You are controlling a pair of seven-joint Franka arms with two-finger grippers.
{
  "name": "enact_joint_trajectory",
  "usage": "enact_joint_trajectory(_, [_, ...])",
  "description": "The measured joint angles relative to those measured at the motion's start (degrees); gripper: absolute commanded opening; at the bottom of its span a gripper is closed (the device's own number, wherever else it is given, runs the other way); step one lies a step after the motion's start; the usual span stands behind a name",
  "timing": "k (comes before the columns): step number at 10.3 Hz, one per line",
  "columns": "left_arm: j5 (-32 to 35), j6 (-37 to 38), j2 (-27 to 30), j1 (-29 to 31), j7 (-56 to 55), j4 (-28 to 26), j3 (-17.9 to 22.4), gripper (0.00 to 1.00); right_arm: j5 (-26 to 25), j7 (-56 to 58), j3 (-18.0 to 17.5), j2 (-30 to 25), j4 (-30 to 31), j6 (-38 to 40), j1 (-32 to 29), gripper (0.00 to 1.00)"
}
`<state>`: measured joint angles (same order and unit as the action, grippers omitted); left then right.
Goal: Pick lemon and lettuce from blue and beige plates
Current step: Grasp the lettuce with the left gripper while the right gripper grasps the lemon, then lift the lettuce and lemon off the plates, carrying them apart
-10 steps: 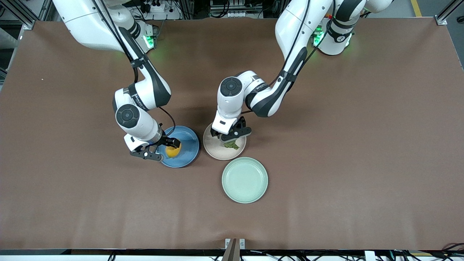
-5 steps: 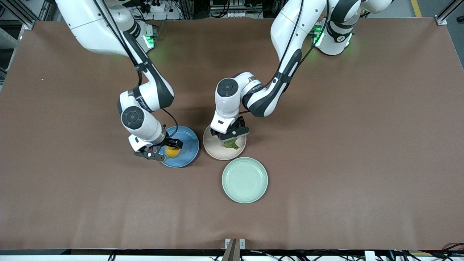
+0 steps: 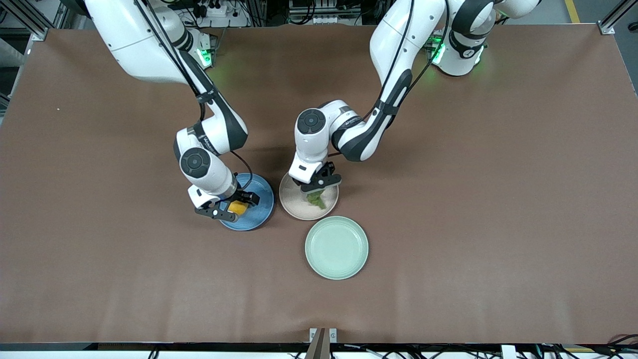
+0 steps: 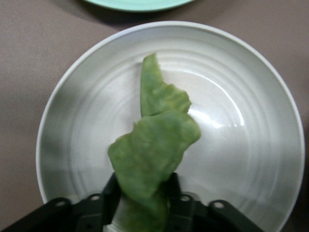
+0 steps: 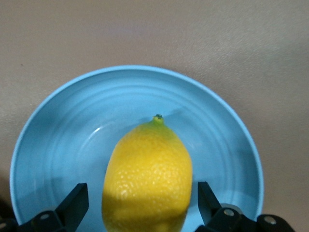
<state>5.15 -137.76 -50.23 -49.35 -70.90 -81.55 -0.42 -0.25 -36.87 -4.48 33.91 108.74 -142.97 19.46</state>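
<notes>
1. Two end effectors of mine are at work. My right end effector [image 3: 233, 206] is over the blue plate [image 3: 260, 195], open around the lemon [image 5: 147, 177].
2. My left end effector [image 3: 316, 187] is over the beige plate [image 3: 291, 202], closing on the lettuce leaf [image 4: 152, 145], which lies on the plate.
3. A pale green plate [image 3: 337, 247] sits on the tabletop [image 3: 498, 199], nearer the front camera than the beige plate.

Right end effector [image 3: 231, 207]: shifted toward the blue plate's [image 3: 260, 209] centre, lemon [image 3: 238, 207] still resting on the plate and now more covered. Left end effector [image 3: 318, 186]: lowered toward the beige plate; lettuce [image 3: 316, 198] still lying on the beige plate [image 3: 294, 205].
</notes>
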Motion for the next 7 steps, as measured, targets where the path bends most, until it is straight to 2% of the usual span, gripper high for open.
enact_joint_trajectory(3, [0.02,0.05,0.04,-0.04,0.00,0.57,0.20,0.00,0.00,-0.03,0.03,1.10,0.00,-0.80,0.18,0.98])
enact_joint_trajectory(4, [0.02,0.55,0.39,-0.05,0.00,0.82,0.38,0.00,0.00,-0.03,0.06,1.31,0.00,-0.85,0.18,0.88])
enact_joint_trajectory(7, [0.03,4.48,2.51,0.10,0.00,1.71,1.01,0.00,-0.03,-0.03,0.13,1.41,-0.03,-0.91,0.18,0.67])
